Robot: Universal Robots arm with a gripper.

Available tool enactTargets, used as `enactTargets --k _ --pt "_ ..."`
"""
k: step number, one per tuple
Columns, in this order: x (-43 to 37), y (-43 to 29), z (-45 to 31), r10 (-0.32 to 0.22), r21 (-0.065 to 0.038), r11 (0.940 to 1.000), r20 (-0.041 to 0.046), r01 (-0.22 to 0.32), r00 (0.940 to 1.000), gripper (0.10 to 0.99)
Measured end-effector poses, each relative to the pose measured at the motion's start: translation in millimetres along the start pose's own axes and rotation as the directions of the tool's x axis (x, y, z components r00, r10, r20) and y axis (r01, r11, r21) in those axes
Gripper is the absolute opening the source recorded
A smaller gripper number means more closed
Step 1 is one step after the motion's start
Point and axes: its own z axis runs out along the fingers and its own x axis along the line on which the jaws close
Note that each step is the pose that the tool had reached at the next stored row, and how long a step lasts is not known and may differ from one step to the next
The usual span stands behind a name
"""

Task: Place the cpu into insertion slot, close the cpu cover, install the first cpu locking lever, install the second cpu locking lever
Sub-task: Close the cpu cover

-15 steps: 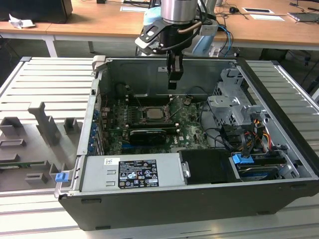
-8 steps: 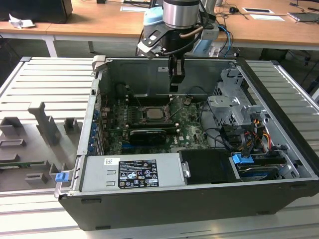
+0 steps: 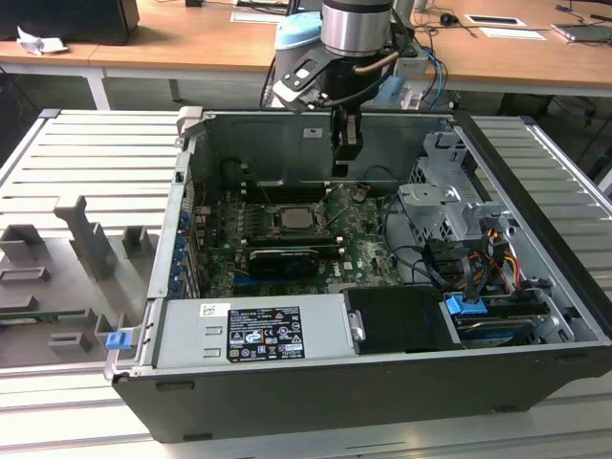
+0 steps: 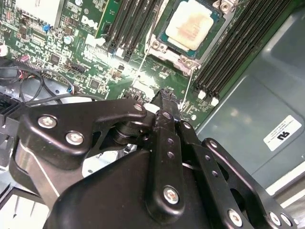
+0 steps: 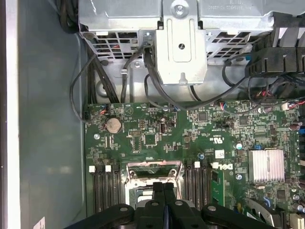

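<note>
Black link bars of the gripper (image 4: 164, 93) sit closest to the lens in both wrist views. Its two fingers (image 5: 157, 196) are pressed flat together with only a seam between them, and nothing is held in them. Just past their tips lies the cpu (image 4: 189, 25), pale with a brownish stain on its top, seated in the insertion slot (image 5: 152, 168). The cpu cover (image 4: 161, 33) seems to lie down flat around the chip, which shows through its window. Two thin bright lever rods (image 4: 142, 71) run out from the slot's corner toward the fingertips; whether they are hooked home I cannot tell. Long black memory slots (image 4: 231, 43) flank the insertion slot on both sides. Around these spreads the green motherboard (image 5: 157, 124), with a round coin battery (image 5: 113, 125) beyond the slot and a finned silver heat sink (image 5: 268, 165) off to one side past the memory slots. Farther from the slot a grey metal drive cage (image 5: 181, 38) stands over looping black cables (image 5: 157, 86). In the exterior view the gripper hangs upright above the board, a little to the exterior view's right of the insertion slot and clear of it. The slot sits near the middle of the open computer case (image 3: 535, 229), with a labelled power supply (image 3: 253, 330) on the slot's near side, and the case rests on a slatted grey table (image 3: 86, 153).
</note>
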Motion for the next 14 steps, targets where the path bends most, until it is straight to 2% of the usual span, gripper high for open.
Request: enactTargets --k 2,3,4,9,14 --pt "2.5 5.1 1.3 0.000 0.000 1.0000 0.0000 0.000 1.0000 0.106" --pt "5.6 11.1 3.4 0.000 0.000 1.0000 0.0000 0.000 1.0000 0.106" --pt "7.1 17.2 8.8 0.000 0.000 1.0000 0.0004 0.000 1.0000 0.106" --pt "10.5 18.5 18.2 -0.013 -0.001 0.9999 0.0035 0.013 0.9999 0.106" --pt "11.7 19.4 22.1 -0.019 -0.001 0.9998 0.0036 0.019 0.9998 0.106"
